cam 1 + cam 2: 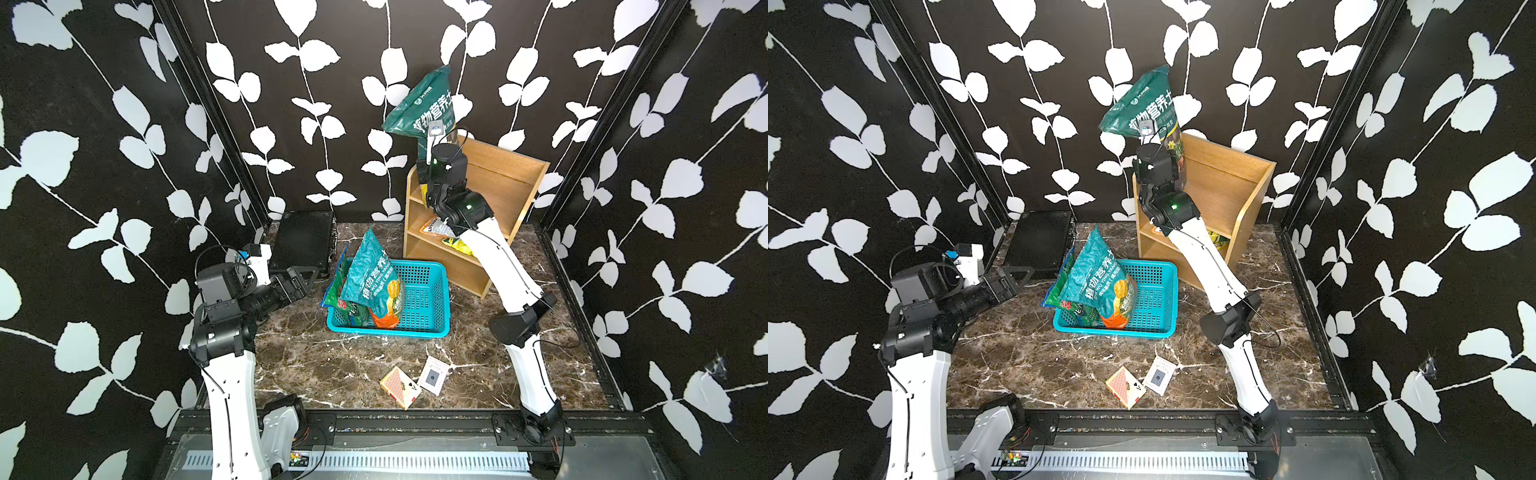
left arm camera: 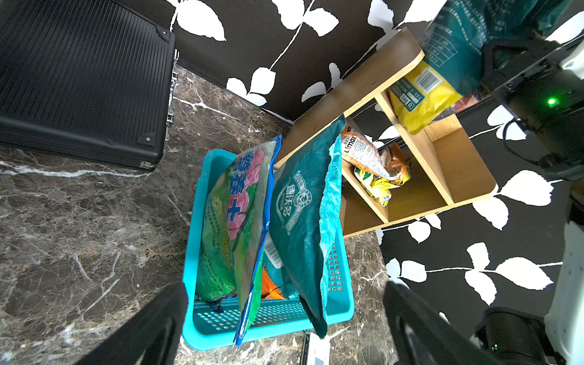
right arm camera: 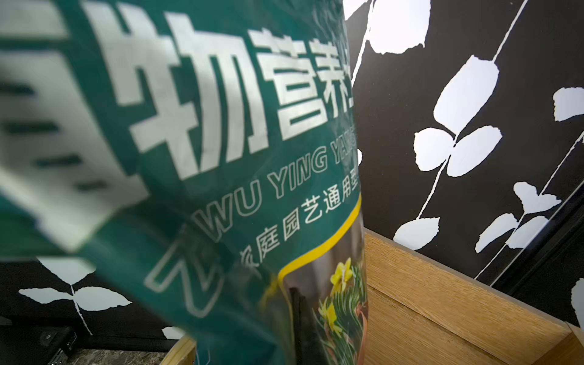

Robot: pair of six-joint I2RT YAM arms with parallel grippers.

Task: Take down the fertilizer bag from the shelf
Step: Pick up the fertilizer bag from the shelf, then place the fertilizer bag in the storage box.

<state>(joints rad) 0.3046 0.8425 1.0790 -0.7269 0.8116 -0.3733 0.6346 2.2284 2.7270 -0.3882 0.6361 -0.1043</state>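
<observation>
A dark green fertilizer bag (image 1: 419,104) (image 1: 1142,104) with white lettering stands upright over the top tier of the light-wood shelf (image 1: 498,183) (image 1: 1225,187) at the back right. My right gripper (image 1: 429,145) (image 1: 1148,139) is shut on the bag's lower part; the bag's bottom edge is hidden behind my wrist. In the right wrist view the bag (image 3: 221,158) fills most of the picture, with one dark finger (image 3: 303,316) pressed against it and the shelf (image 3: 442,300) beside it. My left gripper (image 1: 309,274) (image 2: 284,341) stands open and holds nothing, left of the basket.
A turquoise basket (image 1: 432,328) (image 2: 196,221) in front of the shelf holds several bags, one teal bag (image 1: 374,278) standing tall. The shelf's lower tiers hold a yellow bag (image 2: 420,94) and an orange-white bag (image 1: 436,228). A black case (image 1: 303,241) lies at the back left. A card box (image 1: 401,386) lies near the front.
</observation>
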